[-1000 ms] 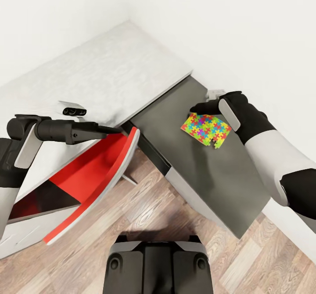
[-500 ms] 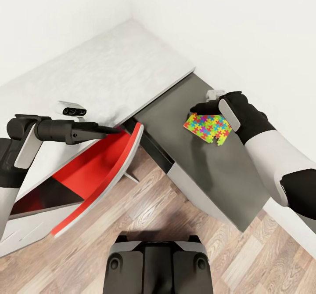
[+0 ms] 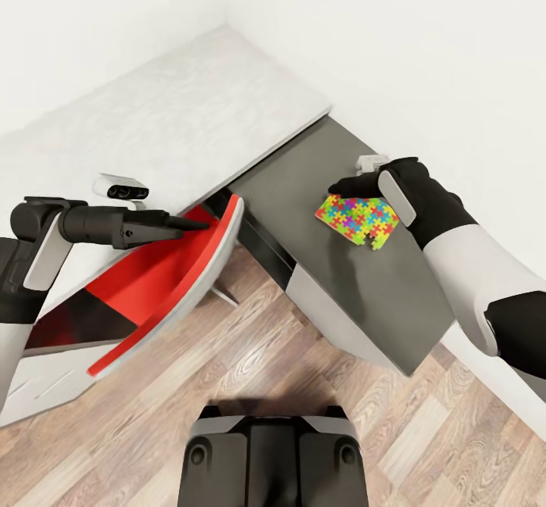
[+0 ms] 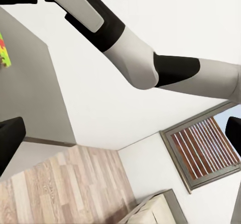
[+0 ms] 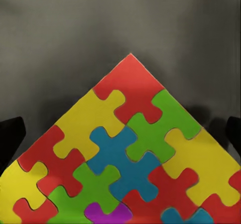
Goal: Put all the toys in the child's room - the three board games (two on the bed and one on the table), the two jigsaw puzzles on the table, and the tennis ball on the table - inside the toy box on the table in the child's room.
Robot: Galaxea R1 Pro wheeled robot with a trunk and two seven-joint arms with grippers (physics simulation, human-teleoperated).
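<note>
My right gripper point(image 3: 356, 189) is shut on a jigsaw puzzle point(image 3: 358, 220), a flat slab of yellow, red, blue and green pieces. It hangs just above the dark grey cabinet top point(image 3: 356, 295). In the right wrist view the jigsaw puzzle point(image 5: 125, 153) spreads between the two dark fingertips point(image 5: 10, 133), one corner pointing away over the dark top. My left gripper point(image 3: 199, 224) is open and holds nothing. It reaches out level at the table's near edge, above the red chair point(image 3: 163, 268). The table point(image 3: 182, 124) has a bare pale grey-white top.
The red chair is tucked partly under the table beside the cabinet's corner. White walls point(image 3: 425, 52) close the corner behind the table and cabinet. Wood-plank floor point(image 3: 288, 370) lies open in front of my base point(image 3: 273, 454). A window with slatted wooden blinds point(image 4: 203, 151) shows in the left wrist view.
The whole picture has shifted, so the camera moved: table, cabinet and chair slid up and left. The jigsaw puzzle stays in my right gripper. Both arms keep their pose.
</note>
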